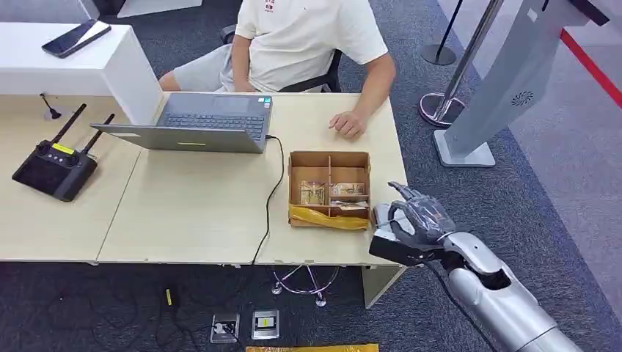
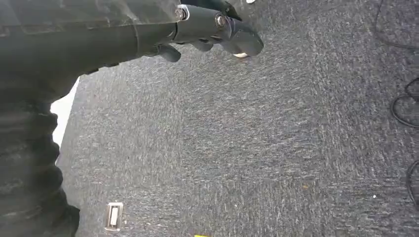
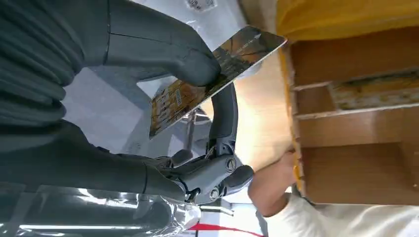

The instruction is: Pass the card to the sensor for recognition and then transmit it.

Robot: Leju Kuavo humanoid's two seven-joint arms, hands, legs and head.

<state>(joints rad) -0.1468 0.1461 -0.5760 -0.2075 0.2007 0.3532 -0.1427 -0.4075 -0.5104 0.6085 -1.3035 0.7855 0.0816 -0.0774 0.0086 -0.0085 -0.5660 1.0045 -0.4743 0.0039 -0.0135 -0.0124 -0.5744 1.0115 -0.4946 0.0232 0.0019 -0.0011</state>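
The right hand (image 3: 163, 98) is pinching the card (image 3: 212, 74) between its thumb and a finger, just beside the brown box (image 1: 328, 189) on the desk. The left hand (image 2: 207, 27) is hanging over the carpet, and its fingers are open around nothing.

Under the right hand (image 1: 416, 220), the sensor (image 1: 383, 217) is mostly covered. The thumb (image 3: 163, 47) hides the card's (image 3: 207, 81) middle; its print is unreadable. Beyond the hand, the person's (image 1: 308, 40) head is cropped.
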